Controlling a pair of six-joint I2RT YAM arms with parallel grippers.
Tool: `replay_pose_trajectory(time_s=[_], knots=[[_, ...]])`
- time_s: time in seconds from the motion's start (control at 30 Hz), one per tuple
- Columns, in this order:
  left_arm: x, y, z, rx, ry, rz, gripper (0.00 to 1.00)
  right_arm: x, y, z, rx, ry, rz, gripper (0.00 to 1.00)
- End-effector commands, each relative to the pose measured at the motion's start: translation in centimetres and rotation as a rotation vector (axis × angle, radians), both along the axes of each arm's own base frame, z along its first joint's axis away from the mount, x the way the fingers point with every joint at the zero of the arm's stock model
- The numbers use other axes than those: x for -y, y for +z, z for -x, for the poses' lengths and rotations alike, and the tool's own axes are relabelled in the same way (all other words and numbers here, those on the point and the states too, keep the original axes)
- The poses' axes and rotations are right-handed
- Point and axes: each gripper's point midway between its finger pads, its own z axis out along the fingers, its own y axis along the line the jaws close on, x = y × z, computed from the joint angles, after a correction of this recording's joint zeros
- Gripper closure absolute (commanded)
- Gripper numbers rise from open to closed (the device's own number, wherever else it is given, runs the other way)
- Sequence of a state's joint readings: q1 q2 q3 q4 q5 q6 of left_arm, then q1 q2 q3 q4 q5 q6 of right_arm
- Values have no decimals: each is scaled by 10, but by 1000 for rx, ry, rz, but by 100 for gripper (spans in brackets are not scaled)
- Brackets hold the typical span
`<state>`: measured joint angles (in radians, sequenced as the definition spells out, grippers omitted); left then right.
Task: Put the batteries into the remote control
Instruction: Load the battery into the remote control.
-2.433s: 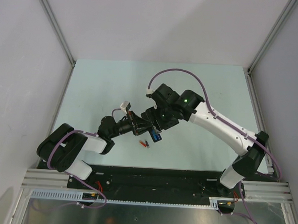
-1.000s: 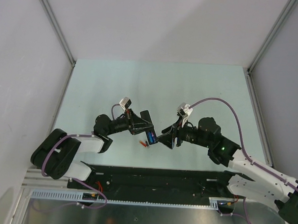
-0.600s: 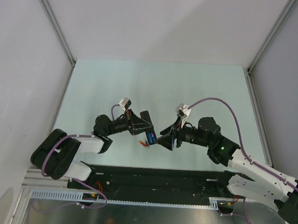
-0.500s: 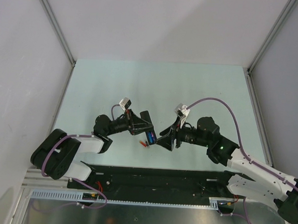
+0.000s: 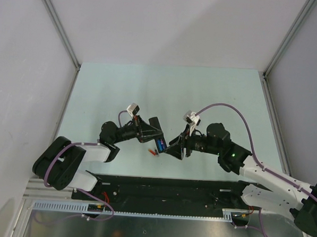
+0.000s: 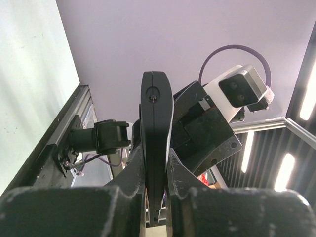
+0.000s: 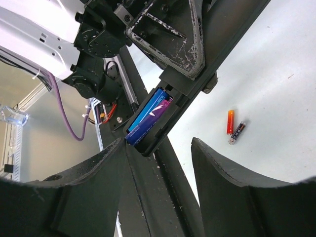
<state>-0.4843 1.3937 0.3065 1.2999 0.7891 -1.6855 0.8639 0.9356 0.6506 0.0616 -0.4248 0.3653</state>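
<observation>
Remote control (image 7: 183, 94): it was held up above the table, between the two arms, with its back recess open toward the right wrist camera.
Blue battery (image 7: 149, 115): it lay inside the recess, at the lower end. A second one lay beside it.
Left gripper (image 6: 155, 187): its jaws were closed narrow on the remote control, which stood edge-on between the two fingers.
Right gripper (image 7: 160, 148): its jaws stood wide apart and held nothing. The fingers were on either side of the recess end, very near, but contact cannot be seen.
Red-orange battery (image 7: 230, 121): it lay loose on the table (image 5: 123, 90), below the remote control and apart from both grippers.
Dark cylinder (image 7: 237, 132): it lay just beside the red-orange battery, their lower ends almost meeting. It was another battery.
Done so far: as it seems, two batteries were put in the recess.
Left to do: probably to press the batteries in the recess fully home. No cover for the recess was visible.
</observation>
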Motion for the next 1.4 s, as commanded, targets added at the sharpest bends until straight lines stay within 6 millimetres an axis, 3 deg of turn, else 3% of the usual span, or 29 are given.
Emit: replay_pose_trajectory(time_s=[0.0,0.83,1.37], knots=[[-16,65,26,343,3,191,100,-2,5,-6,20,-15,-20,41],[-12,64,37,357,-18,194,100,-11,11,-19,-93,8,-106,48],[-13,70,41,376,-22,205,100,-14,2,-19,-170,41,-104,65]])
